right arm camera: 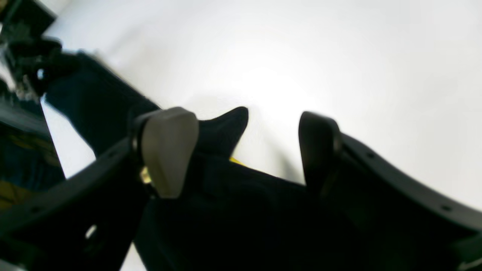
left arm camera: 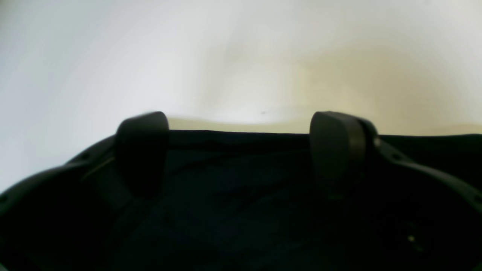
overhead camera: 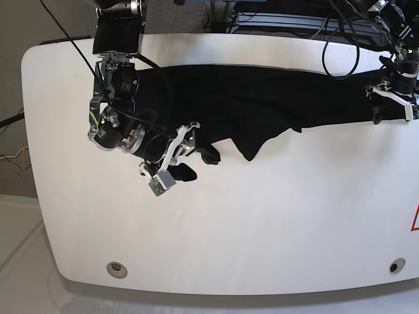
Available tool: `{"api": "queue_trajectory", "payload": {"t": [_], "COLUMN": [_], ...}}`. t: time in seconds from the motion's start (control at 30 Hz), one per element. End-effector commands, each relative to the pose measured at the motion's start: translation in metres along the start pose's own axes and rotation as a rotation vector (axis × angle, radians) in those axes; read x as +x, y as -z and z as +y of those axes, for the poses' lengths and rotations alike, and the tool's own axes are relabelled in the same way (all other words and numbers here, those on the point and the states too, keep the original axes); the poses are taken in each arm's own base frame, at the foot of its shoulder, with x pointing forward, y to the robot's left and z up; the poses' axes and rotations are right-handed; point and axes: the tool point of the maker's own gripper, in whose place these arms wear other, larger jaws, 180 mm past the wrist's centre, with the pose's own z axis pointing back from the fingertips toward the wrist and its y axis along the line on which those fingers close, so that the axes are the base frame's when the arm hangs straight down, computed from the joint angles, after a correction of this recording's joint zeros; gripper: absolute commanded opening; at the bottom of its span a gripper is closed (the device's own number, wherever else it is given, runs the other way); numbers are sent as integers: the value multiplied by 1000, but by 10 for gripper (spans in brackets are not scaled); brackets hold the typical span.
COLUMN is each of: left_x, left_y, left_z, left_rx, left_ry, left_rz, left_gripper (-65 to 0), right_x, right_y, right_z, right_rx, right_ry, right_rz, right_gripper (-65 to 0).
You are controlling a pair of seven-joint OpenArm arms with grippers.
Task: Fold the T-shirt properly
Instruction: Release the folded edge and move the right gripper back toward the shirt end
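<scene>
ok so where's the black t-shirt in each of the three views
Left wrist: the T-shirt fills the lower half, its edge running level between the open left gripper fingers.
Right wrist: it runs from upper left to the bottom centre, beneath the open right gripper.
Base: it stretches across the far part of the table, from arm to arm.
Shared landmark: the white table, behind the cloth in every view.

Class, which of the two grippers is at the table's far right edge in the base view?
The left gripper, at the T-shirt's end; the right gripper sits mid-table.
</scene>
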Motion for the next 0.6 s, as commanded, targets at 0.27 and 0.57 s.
{"api": "queue_trajectory", "payload": {"t": [0.27,0.57], "left_x": [32,26], "left_y": [5,0], "left_z": [-23,-16], "left_rx": [-93,-76], "left_ry": [71,-1], "left_rz": [-74,-73], "left_gripper": [-103,-106], "right_x": [-6,-31], "right_y": [-26,-76], "right_z": [-13,-53], "right_rx": [-38,-175], "right_ry": [89,125], "right_rz": [-64,-8], "right_gripper": [-206,-325]}}
